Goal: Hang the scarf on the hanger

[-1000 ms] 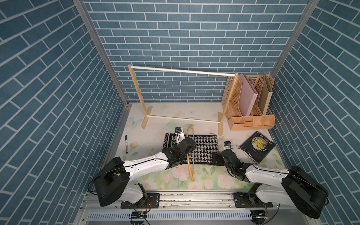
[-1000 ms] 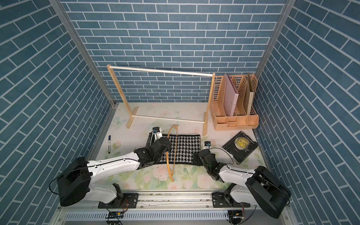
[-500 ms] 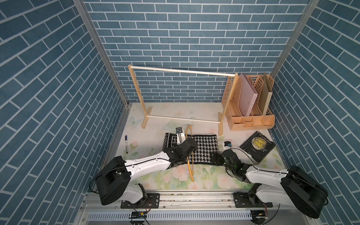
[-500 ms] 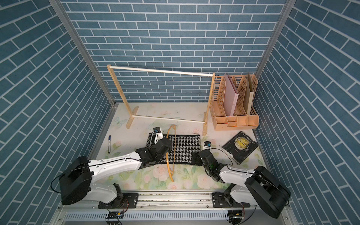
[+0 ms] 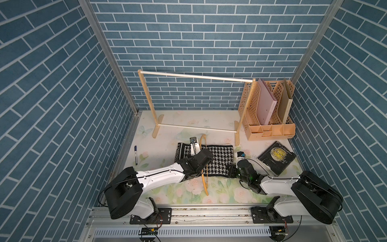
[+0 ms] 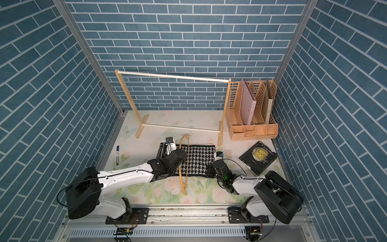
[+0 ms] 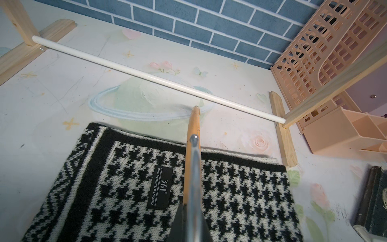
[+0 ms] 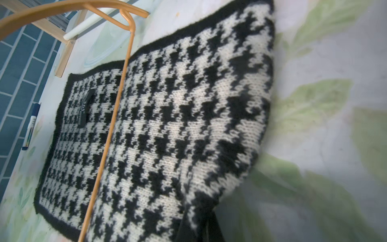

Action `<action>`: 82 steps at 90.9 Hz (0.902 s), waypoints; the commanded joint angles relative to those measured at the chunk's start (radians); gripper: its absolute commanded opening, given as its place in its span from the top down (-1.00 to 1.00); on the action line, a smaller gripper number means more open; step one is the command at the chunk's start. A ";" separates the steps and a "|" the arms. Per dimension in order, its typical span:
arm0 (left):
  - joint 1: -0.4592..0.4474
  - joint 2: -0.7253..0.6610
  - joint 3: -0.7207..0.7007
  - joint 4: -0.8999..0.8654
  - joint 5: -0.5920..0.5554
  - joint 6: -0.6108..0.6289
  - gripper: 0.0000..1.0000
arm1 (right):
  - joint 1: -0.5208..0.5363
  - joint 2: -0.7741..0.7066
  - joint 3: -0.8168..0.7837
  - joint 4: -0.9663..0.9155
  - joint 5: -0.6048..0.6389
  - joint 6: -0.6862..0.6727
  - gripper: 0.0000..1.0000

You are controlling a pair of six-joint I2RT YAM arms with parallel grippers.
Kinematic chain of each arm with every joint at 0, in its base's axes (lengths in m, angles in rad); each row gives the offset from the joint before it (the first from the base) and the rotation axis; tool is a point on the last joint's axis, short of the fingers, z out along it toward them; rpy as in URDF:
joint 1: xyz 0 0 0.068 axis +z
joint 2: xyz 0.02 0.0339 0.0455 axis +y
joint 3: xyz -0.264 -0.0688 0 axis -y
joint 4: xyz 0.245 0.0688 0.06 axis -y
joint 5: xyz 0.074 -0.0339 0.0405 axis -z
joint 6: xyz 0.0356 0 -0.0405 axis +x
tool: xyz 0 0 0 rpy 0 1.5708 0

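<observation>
- Left gripper [image 5: 202, 165] sits at centre frame in both top views, clamped on the hanger [image 5: 204, 186]. Its arm reaches in from the lower left.
- In both top views the hanger stands on edge and crosses the scarf [image 5: 219, 159] from above its upper edge to well below its lower edge.
- In both top views the right gripper [image 5: 231, 170] is closed on the scarf's lower right corner, just right of centre. The scarf lies on the flowered table [image 5: 167, 130] with its zigzag end to the left.
- In a top view, a wooden rack [image 6: 173, 76] stands at upper centre and a file holder [image 6: 251, 125] at upper right. A book [image 6: 258, 158] lies right of the scarf and a pen [image 6: 117, 154] lies well to its left.
- In the left wrist view, the left gripper's jaws at bottom centre pinch the metal hook [image 7: 193, 167]. The hanger's wooden shoulder runs up the frame to a tip just short of the rack's lower rail. The scarf fills the lower half, with its dark label [image 7: 160, 188] just left of the hanger.
- In the right wrist view, the right gripper's jaws at bottom centre press together on the bunched black corner of the scarf, which stretches toward the upper left. The hanger's thin bar slants up across the scarf's left part. Whether the bar touches the knit cannot be told.
</observation>
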 commanded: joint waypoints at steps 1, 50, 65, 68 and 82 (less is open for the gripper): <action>-0.002 0.030 -0.035 -0.041 -0.021 0.021 1.00 | 0.010 -0.052 0.059 -0.010 -0.050 -0.113 1.00; -0.001 -0.001 -0.006 -0.027 -0.015 0.068 1.00 | 0.081 0.448 0.257 0.702 -0.488 -0.273 1.00; -0.002 -0.001 0.018 -0.020 -0.006 0.081 1.00 | 0.120 0.637 0.387 0.801 -0.574 -0.241 1.00; -0.003 0.001 0.021 -0.019 -0.006 0.083 1.00 | 0.123 0.662 0.409 0.814 -0.589 -0.232 1.00; -0.002 0.013 0.031 -0.015 0.000 0.088 1.00 | 0.140 0.713 0.467 0.800 -0.632 -0.220 1.00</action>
